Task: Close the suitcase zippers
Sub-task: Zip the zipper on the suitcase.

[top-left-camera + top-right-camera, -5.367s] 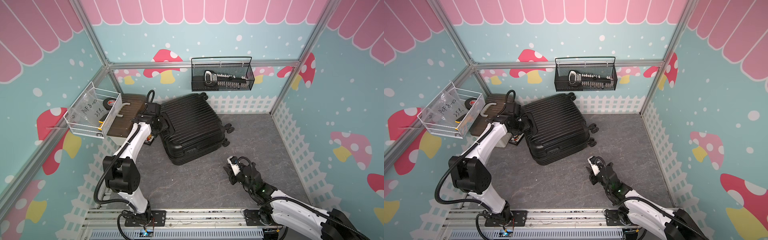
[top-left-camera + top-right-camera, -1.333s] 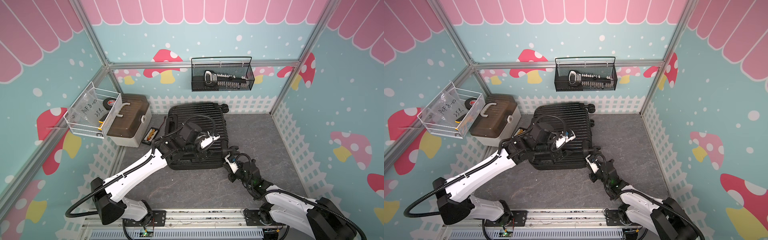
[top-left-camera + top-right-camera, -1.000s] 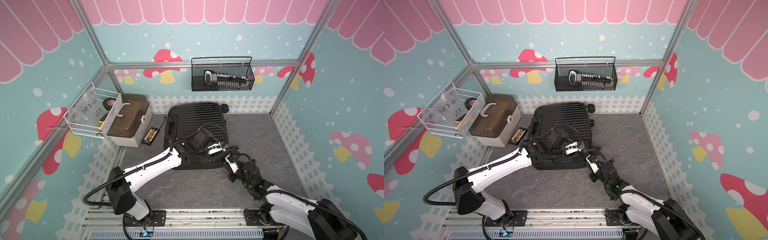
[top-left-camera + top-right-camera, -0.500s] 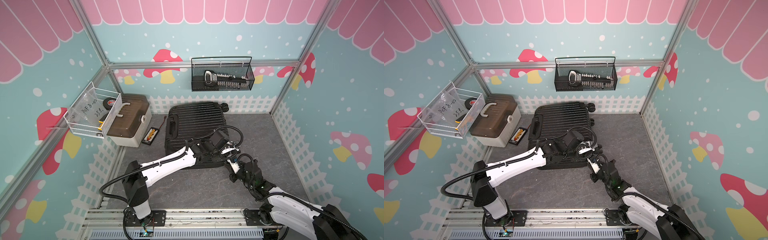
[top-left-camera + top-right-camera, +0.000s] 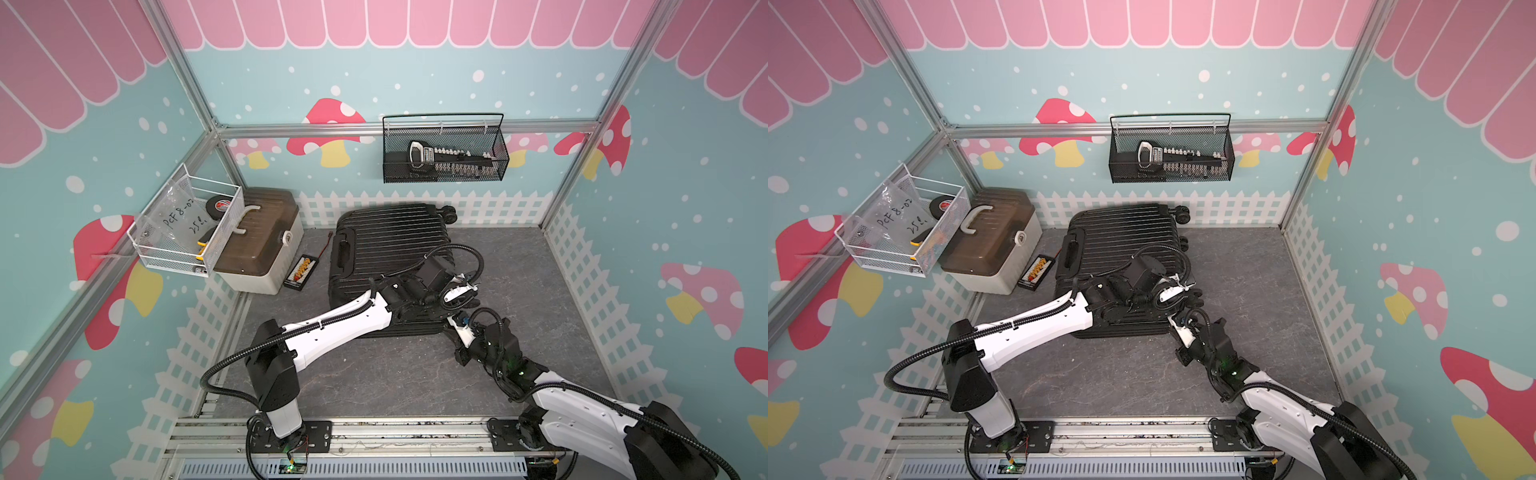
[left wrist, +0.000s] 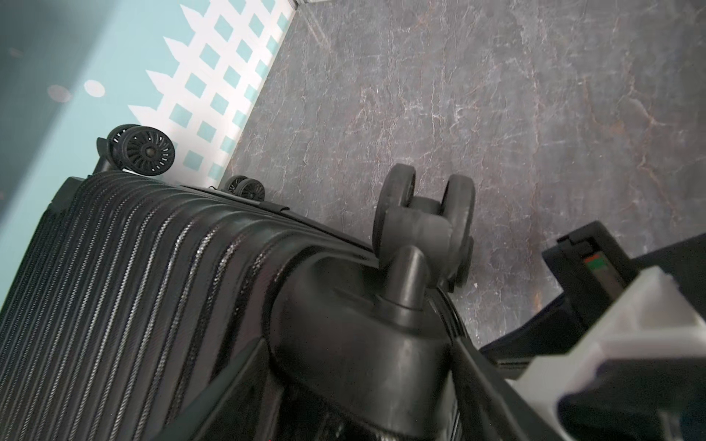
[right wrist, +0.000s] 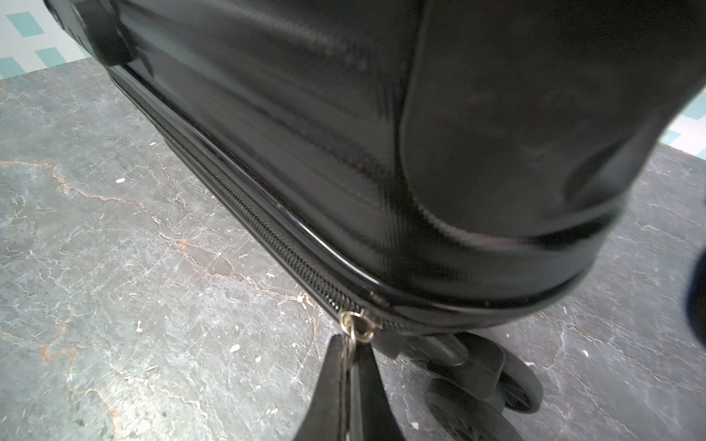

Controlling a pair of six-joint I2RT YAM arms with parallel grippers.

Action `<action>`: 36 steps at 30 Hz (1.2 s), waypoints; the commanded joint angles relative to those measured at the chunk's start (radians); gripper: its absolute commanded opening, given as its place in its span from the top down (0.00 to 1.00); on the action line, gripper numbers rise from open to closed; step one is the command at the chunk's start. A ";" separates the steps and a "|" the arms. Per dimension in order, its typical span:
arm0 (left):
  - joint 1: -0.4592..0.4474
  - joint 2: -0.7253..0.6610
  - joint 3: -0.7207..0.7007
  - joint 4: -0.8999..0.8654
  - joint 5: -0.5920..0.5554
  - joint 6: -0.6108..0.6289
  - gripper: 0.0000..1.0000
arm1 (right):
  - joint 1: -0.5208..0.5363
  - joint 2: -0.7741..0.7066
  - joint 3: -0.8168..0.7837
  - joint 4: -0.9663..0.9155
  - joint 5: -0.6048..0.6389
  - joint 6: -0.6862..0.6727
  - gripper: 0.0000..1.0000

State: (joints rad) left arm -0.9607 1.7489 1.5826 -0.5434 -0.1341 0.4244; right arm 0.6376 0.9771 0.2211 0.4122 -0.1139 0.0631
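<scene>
- Lying flat on the grey bench (image 5: pixel 374 374), the suitcase (image 5: pixel 386 245) sits shut near the back wall, with its handle side toward the beige box (image 5: pixel 257 253).
- The right gripper (image 7: pixel 349 343) is pinched tight on the zipper pull (image 7: pixel 359 322) at the suitcase's near right corner, just beside a wheel (image 7: pixel 481 382).
- The zipper (image 7: pixel 267 233) runs from the pull along the seam between the two shells.
- The left gripper (image 5: pixel 459 291) hangs over the same corner with its jaws spread wide.
- Two black fingers show in the left wrist view, one on each side of the corner below the upper wheel (image 6: pixel 424 217). Whether they touch the suitcase cannot be told.
- In both top views the left arm (image 5: pixel 332 328) covers the suitcase's near right part, and the zipper is too thin to pick out.
- The pull's tab is hidden between the right gripper's fingers.
- The shell is blurred in the right wrist view.
</scene>
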 commanded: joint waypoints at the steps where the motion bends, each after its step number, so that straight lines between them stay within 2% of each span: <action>1: 0.082 -0.008 -0.017 0.030 -0.099 -0.082 0.24 | 0.039 -0.009 0.026 0.036 -0.032 -0.012 1.00; 5: 0.089 -0.090 -0.023 0.030 -0.057 -0.125 0.22 | 0.039 -0.007 0.029 0.016 0.042 -0.006 1.00; 9: 0.127 -0.161 -0.021 0.020 -0.020 -0.196 0.21 | 0.039 0.006 0.033 0.014 0.063 0.001 1.00; 12: 0.246 -0.206 -0.008 -0.014 0.016 -0.391 0.22 | 0.039 0.018 0.038 0.014 0.062 0.005 1.00; 15: 0.417 -0.214 0.030 -0.125 0.095 -0.574 0.24 | 0.039 0.022 0.042 0.014 0.060 0.006 1.00; 16: 0.476 -0.209 0.048 -0.168 0.128 -0.605 0.26 | 0.040 0.021 0.043 0.013 0.060 0.006 1.00; 19: 0.611 -0.189 0.058 -0.254 0.111 -0.639 0.26 | 0.039 0.020 0.044 0.010 0.064 0.003 1.00; 23: 0.747 -0.126 0.071 -0.334 0.126 -0.664 0.32 | 0.039 0.023 0.046 0.011 0.068 0.004 1.00; 28: 0.790 -0.008 0.143 -0.437 0.114 -0.643 0.39 | 0.040 0.026 0.046 0.009 0.075 0.009 1.00; 36: 0.792 0.090 0.171 -0.471 0.215 -0.647 0.50 | 0.039 0.023 0.047 -0.005 0.077 0.005 1.00</action>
State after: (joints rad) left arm -0.1688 1.8301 1.7218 -0.9657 0.0284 -0.2070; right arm 0.6697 0.9997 0.2390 0.3901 -0.0414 0.0689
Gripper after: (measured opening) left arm 0.500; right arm 0.049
